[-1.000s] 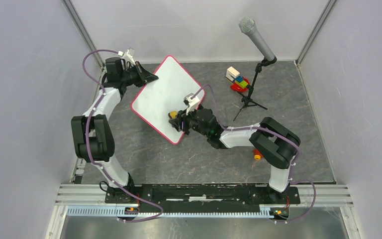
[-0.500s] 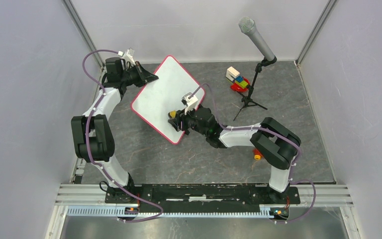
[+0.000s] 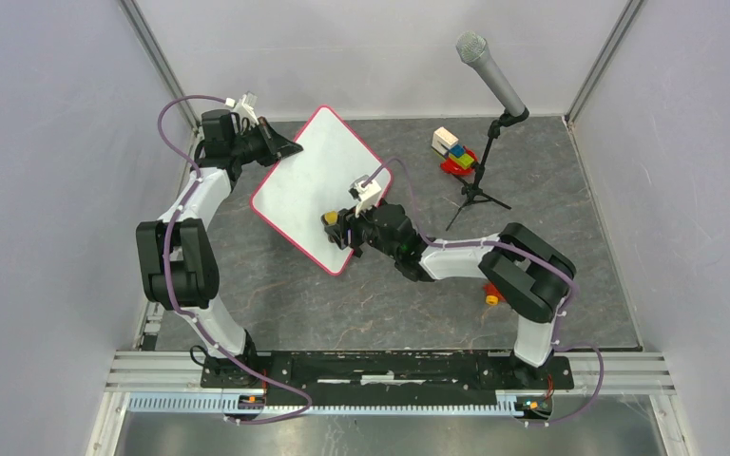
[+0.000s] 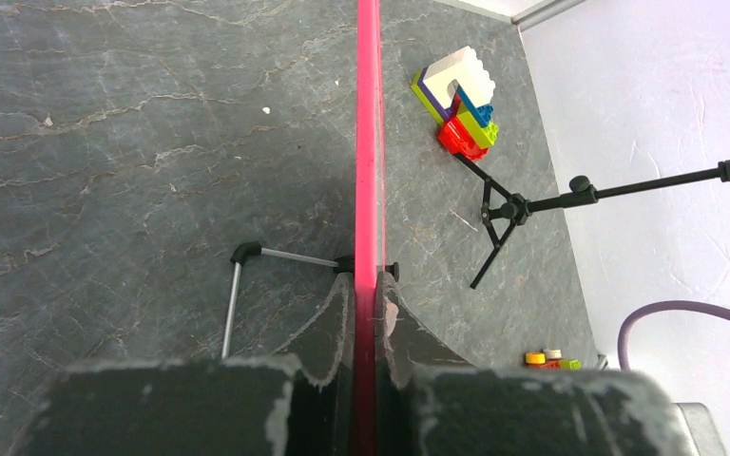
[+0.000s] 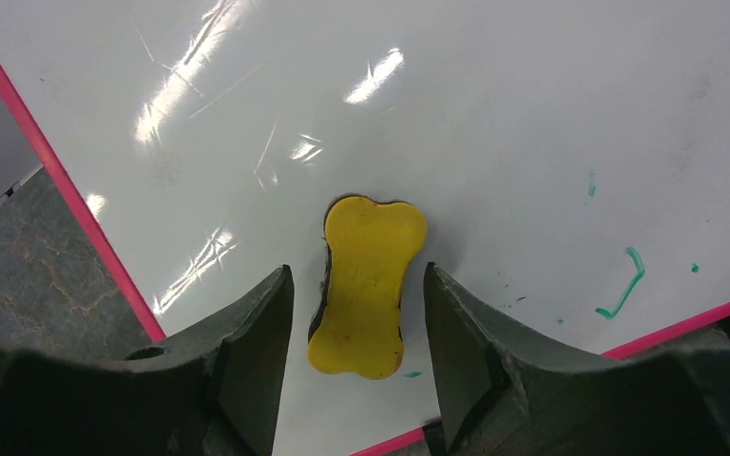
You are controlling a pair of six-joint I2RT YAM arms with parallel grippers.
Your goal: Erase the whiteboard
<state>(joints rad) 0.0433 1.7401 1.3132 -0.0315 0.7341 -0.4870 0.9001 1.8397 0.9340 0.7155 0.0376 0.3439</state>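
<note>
The whiteboard (image 3: 309, 176), white with a red-pink frame, stands tilted at the back left of the table. My left gripper (image 3: 280, 150) is shut on its upper left edge; in the left wrist view the pink frame (image 4: 368, 142) runs straight between the closed fingers of that gripper (image 4: 367, 285). A yellow bone-shaped eraser (image 5: 366, 285) lies on the board's white face (image 5: 437, 114). My right gripper (image 5: 356, 275) is open around it, with a gap on each side. Green marker marks (image 5: 623, 285) show near the board's lower edge. From above, the eraser (image 3: 329, 218) peeks out ahead of the right gripper (image 3: 336, 226).
A microphone (image 3: 489, 81) on a black tripod (image 3: 475, 195) stands at the back right, next to a stack of coloured blocks (image 3: 453, 150). Small coloured pieces (image 3: 491, 298) lie by the right arm. A thin metal leg (image 4: 238, 285) sticks out behind the board.
My right gripper's jaws are closing on the yellow eraser, which still lies on the board. The left arm and the board have not moved.
</note>
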